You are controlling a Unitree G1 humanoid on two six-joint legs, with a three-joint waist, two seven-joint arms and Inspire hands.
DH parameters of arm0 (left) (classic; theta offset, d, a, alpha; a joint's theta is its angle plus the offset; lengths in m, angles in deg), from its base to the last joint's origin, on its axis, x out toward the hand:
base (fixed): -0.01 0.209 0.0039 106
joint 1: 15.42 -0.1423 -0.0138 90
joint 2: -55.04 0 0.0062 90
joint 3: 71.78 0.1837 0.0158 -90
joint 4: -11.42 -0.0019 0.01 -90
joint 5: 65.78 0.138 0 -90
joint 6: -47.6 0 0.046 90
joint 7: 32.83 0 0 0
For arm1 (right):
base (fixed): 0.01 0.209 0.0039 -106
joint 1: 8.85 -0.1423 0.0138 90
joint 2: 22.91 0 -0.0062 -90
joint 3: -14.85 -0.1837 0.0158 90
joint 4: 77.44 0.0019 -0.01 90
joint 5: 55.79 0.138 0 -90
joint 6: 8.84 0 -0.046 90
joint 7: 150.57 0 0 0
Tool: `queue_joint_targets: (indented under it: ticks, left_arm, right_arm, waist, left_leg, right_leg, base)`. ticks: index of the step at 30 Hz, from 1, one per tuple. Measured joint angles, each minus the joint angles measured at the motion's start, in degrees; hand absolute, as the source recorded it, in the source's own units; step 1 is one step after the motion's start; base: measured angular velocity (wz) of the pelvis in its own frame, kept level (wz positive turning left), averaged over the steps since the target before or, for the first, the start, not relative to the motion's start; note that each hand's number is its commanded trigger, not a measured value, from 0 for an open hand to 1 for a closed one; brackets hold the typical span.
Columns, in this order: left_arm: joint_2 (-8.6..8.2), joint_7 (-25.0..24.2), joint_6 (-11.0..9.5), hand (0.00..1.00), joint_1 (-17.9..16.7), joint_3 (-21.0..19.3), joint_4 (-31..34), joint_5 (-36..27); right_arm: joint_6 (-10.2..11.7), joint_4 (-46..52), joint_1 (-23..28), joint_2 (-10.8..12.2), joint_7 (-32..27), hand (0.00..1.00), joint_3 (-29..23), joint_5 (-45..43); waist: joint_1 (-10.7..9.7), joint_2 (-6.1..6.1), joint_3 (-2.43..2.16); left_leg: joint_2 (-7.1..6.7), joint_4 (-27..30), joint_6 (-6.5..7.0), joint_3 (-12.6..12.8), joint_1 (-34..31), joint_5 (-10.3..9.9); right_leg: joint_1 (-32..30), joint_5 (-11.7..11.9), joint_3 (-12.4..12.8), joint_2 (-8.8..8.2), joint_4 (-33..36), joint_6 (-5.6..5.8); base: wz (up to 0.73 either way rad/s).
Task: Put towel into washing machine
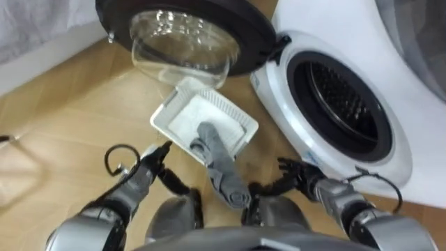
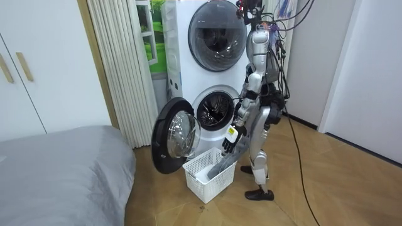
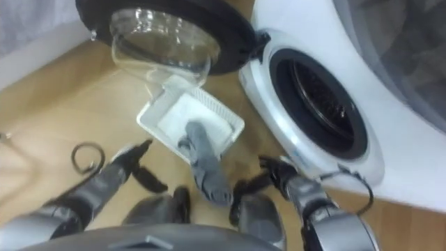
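Standing at the washer, the robot holds both hands low over the floor. The left hand has its fingers loosely apart and holds nothing. The right hand is also spread, its fingers pointing toward the left hand, and is empty. Between the two hands lies the grey towel. Its far end sits in the white basket just ahead of the hands, and its near end hangs over the basket's rim, gripped by neither hand. Ahead of the right hand the drum gapes. The door stands swung open beyond the basket.
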Motion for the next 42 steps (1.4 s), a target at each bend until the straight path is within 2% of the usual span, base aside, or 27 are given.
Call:
queue_joint_targets:
  ticks: [1, 2, 6, 8, 11, 15, 17, 19, 22, 25, 30, 32, 33, 34, 37, 42]
  left_arm:
    - [0.02, 0.45, -0.06, 0.00, 1.62, 1.35, 0.02, 0.48]
    - [0.12, 1.06, -0.30, 0.00, 3.24, 2.68, 0.03, 1.00]
    - [0.58, 2.17, -0.62, 0.00, 7.69, 8.09, 0.02, 3.35]
    - [0.62, 3.07, -0.92, 0.00, 10.73, 11.32, 0.05, 4.66]
    - [0.65, 4.60, -1.23, 0.00, 13.91, 13.27, 0.13, 7.58]
    - [1.85, 7.38, -2.28, 0.00, 15.85, 16.16, 1.78, 10.08]
    - [2.52, 9.27, -2.42, 0.00, 16.61, 17.55, 3.64, 11.57]
    - [2.61, 10.63, -2.68, 0.00, 18.07, 18.33, 4.20, 12.31]
    - [2.44, 13.00, -3.22, 0.00, 19.87, 19.84, 4.79, 13.30]
    - [2.44, 15.66, -4.27, 0.00, 20.80, 21.10, 5.82, 15.46]
    - [2.50, 18.02, -4.52, 0.00, 21.76, 23.55, 6.01, 18.01]
    - [2.66, 18.89, -4.52, 0.00, 21.83, 25.84, 5.99, 18.08]
    - [2.66, 19.04, -4.52, 0.36, 21.86, 26.54, 5.99, 18.08]
    - [2.66, 19.17, -4.53, 1.00, 21.90, 27.66, 5.95, 18.08]
    - [2.72, 19.20, -4.63, 1.00, 22.12, 30.15, 5.78, 18.11]
    - [3.01, 18.81, -4.75, 1.00, 22.29, 33.95, 5.80, 17.78]
  right_arm:
    - [0.02, 0.19, -1.33, -0.03, -0.70, 0.00, 0.89, 0.42]
    - [0.04, 0.51, -2.73, -0.02, -0.97, 0.00, 1.74, 0.76]
    - [0.80, 1.61, -5.79, 0.04, -0.77, 0.00, 4.62, 2.23]
    - [1.20, 2.73, -7.57, 0.04, -0.74, 0.00, 6.32, 4.08]
    - [1.41, 3.44, -9.88, 0.39, -0.64, 0.00, 7.28, 5.54]
    - [2.67, 6.90, -11.04, -0.70, -1.18, 0.00, 9.41, 8.01]
    - [3.72, 7.61, -11.94, -0.68, -1.76, 0.00, 10.72, 8.59]
    - [4.80, 8.54, -12.85, -0.68, -2.88, 0.00, 11.37, 8.61]
    - [5.01, 9.66, -14.02, -0.76, -3.50, 0.00, 11.84, 8.58]
    - [6.17, 11.67, -14.21, -1.24, -4.35, 0.00, 12.77, 8.99]
    - [6.33, 13.02, -15.24, -0.89, -5.53, 0.00, 14.41, 8.91]
    - [6.33, 13.26, -15.82, -0.78, -5.65, 0.00, 15.67, 8.99]
    - [6.33, 13.26, -15.93, -0.78, -5.74, 0.00, 15.94, 9.00]
    - [6.33, 13.26, -16.22, -0.79, -6.09, 0.00, 16.67, 9.03]
    - [6.66, 13.25, -17.10, -0.40, -6.35, 0.00, 18.55, 9.06]
    - [7.31, 13.45, -17.97, -0.35, -6.32, 0.00, 20.11, 11.43]
  waist:
    - [-0.08, -0.05, 0.53]
    - [-0.56, 0.08, 0.86]
    - [-2.26, 0.13, 1.26]
    - [-3.10, 0.13, 1.79]
    - [-4.24, 0.14, 2.22]
    - [-4.59, 0.19, 2.26]
    - [-4.70, 0.19, 2.26]
    - [-4.93, 0.19, 2.25]
    - [-4.93, 0.20, 2.24]
    - [-4.98, 0.18, 2.20]
    - [-4.85, 0.19, 2.19]
    - [-5.03, 0.19, 2.19]
    - [-5.10, 0.19, 2.19]
    - [-5.20, 0.19, 2.19]
    - [-5.71, 0.16, 2.18]
    - [-6.70, 0.02, 2.13]
  left_leg:
    - [0.13, 1.79, 0.06, 0.32, -2.84, -0.02]
    - [0.29, 3.92, 0.23, 0.35, -6.30, -0.13]
    - [0.40, 9.28, 0.65, 0.45, -15.39, -0.39]
    - [0.79, 13.23, 0.83, 0.73, -21.36, -1.00]
    - [1.25, 17.86, 0.92, 0.98, -28.52, -1.44]
    - [2.97, 25.29, 0.84, 1.17, -36.90, -3.46]
    - [3.93, 30.26, 0.68, 0.92, -41.81, -5.05]
    - [4.04, 32.77, 0.31, 0.23, -45.14, -5.58]
    - [5.08, 36.60, -0.18, -0.44, -49.21, -6.81]
    - [5.80, 38.47, -0.46, -0.57, -51.68, -7.33]
    - [6.76, 39.71, -0.98, -0.68, -54.28, -7.78]
    - [6.92, 39.73, -1.10, -0.65, -54.63, -7.77]
    - [6.92, 39.74, -1.10, -0.63, -54.63, -7.77]
    - [6.92, 39.75, -1.13, -0.63, -54.66, -7.78]
    - [6.93, 39.74, -1.56, -0.77, -54.81, -7.93]
    - [6.90, 39.60, -1.54, -0.94, -55.55, -7.85]
  right_leg:
    - [-2.74, 0.16, 0.49, 0.00, 1.22, -0.41]
    - [-6.01, 0.34, 0.70, -0.07, 2.75, -0.76]
    - [-15.21, 0.22, 1.28, -0.74, 7.99, -1.61]
    - [-21.19, -0.24, 2.13, -0.93, 11.55, -2.09]
    - [-28.46, -0.46, 2.78, -0.90, 15.82, -2.53]
    - [-36.58, -1.32, 2.72, -0.97, 21.92, -3.84]
    - [-41.44, -2.55, 2.73, -1.03, 26.49, -4.56]
    - [-44.62, -3.05, 2.72, -0.93, 28.90, -4.89]
    - [-48.26, -3.47, 2.52, -0.12, 31.60, -5.50]
    - [-50.75, -3.69, 2.53, 0.36, 33.13, -5.80]
    - [-53.38, -3.46, 2.63, 1.43, 33.86, -6.35]
    - [-53.90, -3.45, 2.70, 1.63, 34.03, -6.55]
    - [-53.98, -3.51, 2.72, 1.62, 34.13, -6.64]
    - [-54.07, -3.65, 2.68, 1.56, 34.31, -6.80]
    - [-54.25, -4.00, 2.52, 1.50, 34.54, -7.04]
    - [-54.74, -4.07, 2.08, 1.17, 34.43, -7.19]
  base:
    - [-0.11]
    - [-0.09]
    - [-0.01]
    - [-0.03]
    - [-0.06]
    - [-0.14]
    - [-0.10]
    - [0.00]
    - [-0.12]
    - [-0.10]
    - [-0.11]
    - [-0.02]
    - [0.00]
    - [0.03]
    - [0.04]
    - [0.01]
